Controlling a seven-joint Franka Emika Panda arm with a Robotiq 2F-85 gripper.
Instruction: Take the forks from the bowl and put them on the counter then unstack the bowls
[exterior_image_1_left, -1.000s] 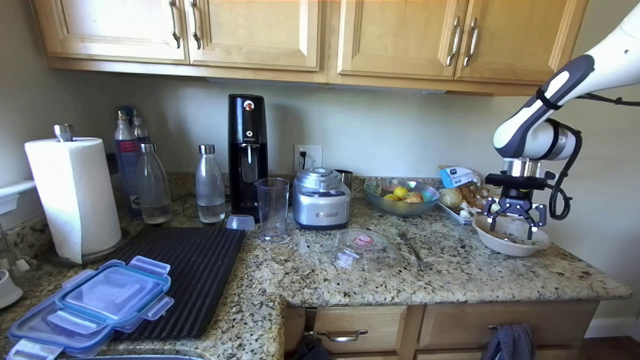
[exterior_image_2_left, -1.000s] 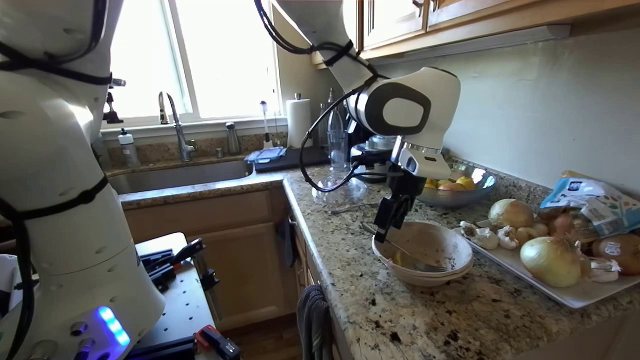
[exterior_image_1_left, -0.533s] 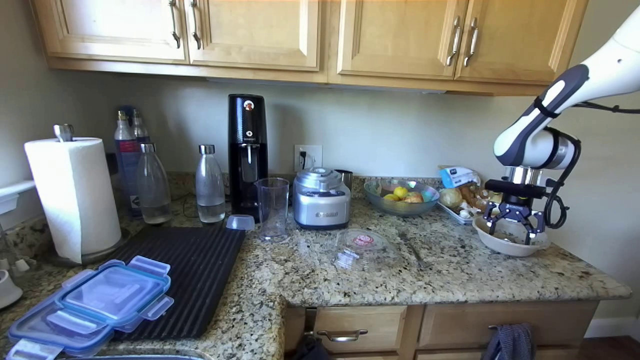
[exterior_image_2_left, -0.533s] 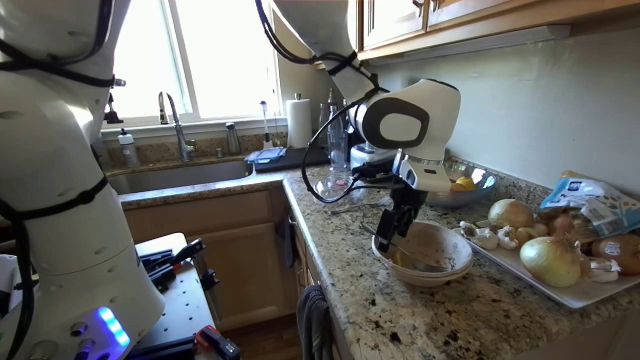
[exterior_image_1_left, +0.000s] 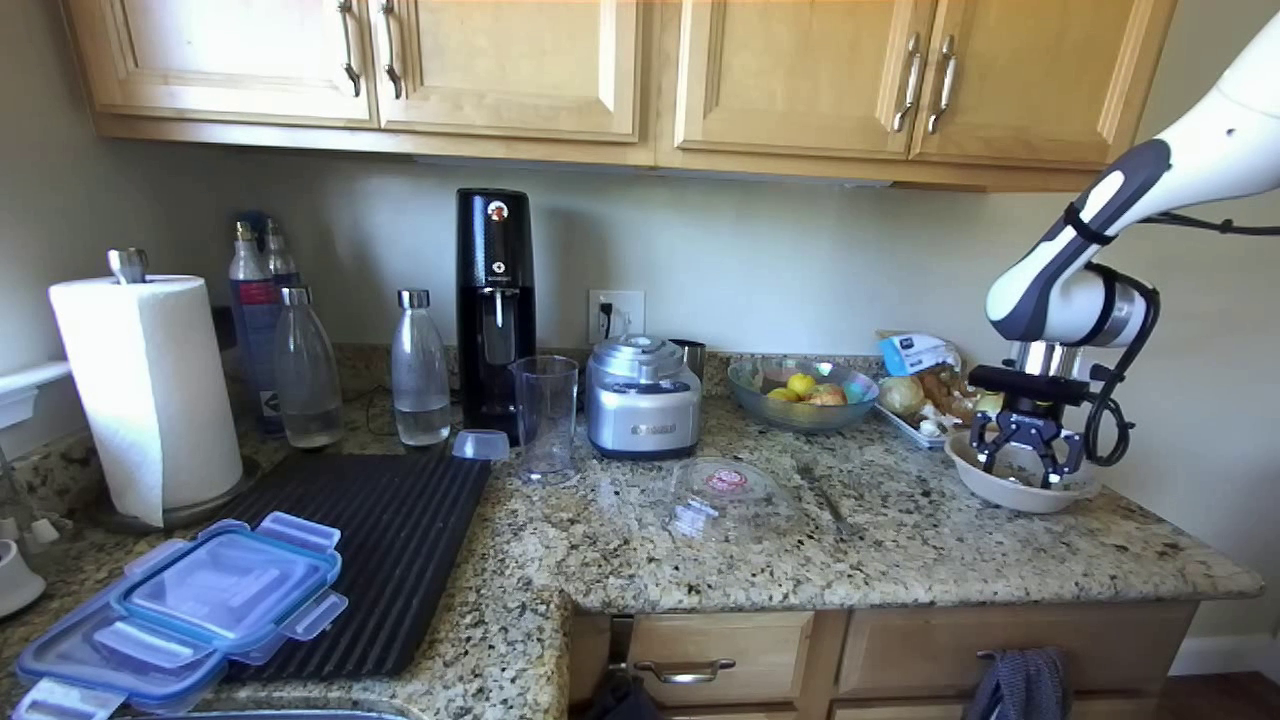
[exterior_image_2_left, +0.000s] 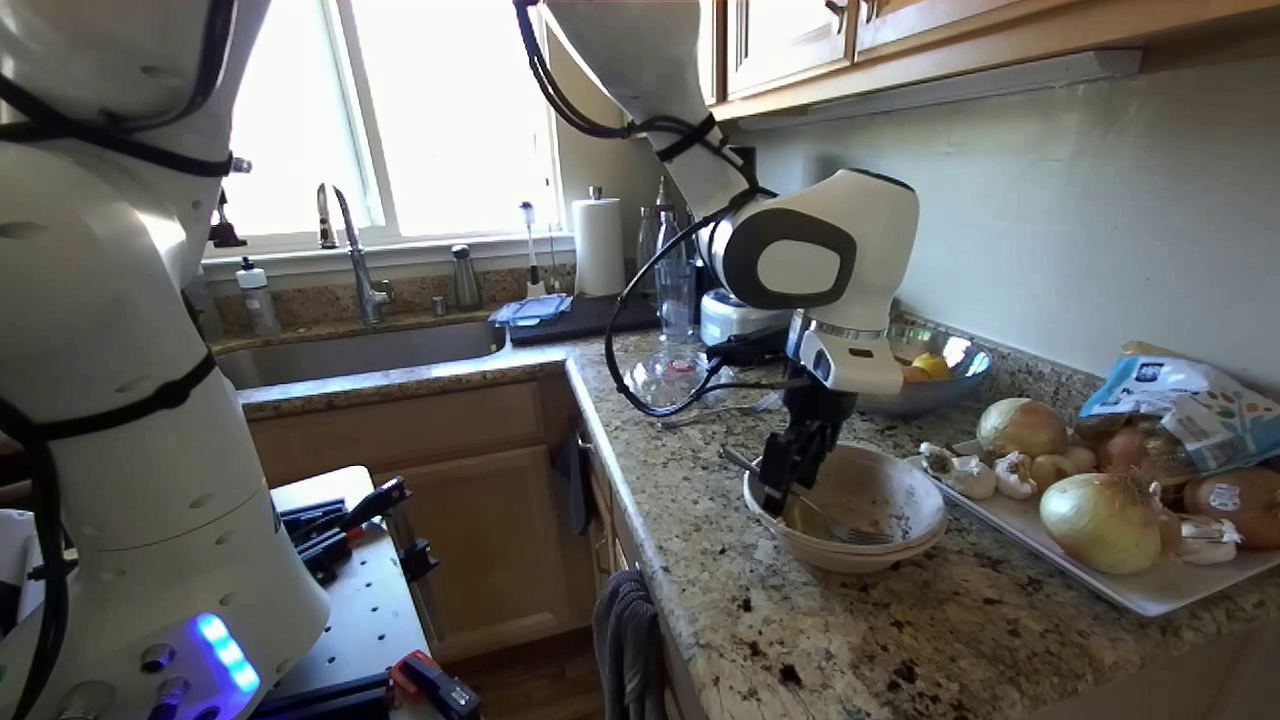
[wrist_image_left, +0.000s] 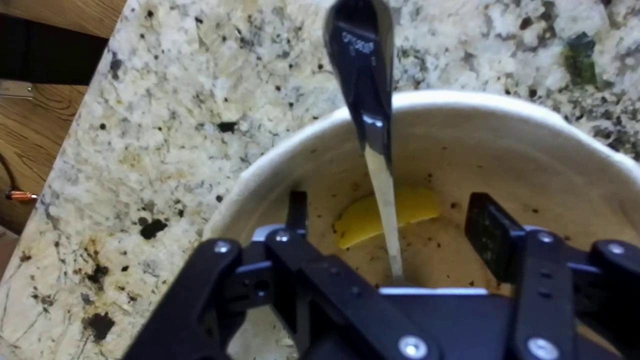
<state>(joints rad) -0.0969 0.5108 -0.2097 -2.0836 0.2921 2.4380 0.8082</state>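
My black tool (wrist_image_left: 393, 220) has its jaws spread either side of a slim silver-grey metal fork (wrist_image_left: 360, 75), apart from it; this leans over the rim of two stacked round off-white bowls (exterior_image_2_left: 850, 555) beneath my tool; a curved yellow piece (wrist_image_left: 417, 205) lies below my jaws, in the upper bowl; another slim silver-grey fork (exterior_image_1_left: 832, 505) lies well apart from my tool on the speckled beige-and-brown granite table (exterior_image_2_left: 820, 640)

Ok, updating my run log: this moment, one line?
pincer open, straddling fork | fork resting in stacked bowls | another fork on counter
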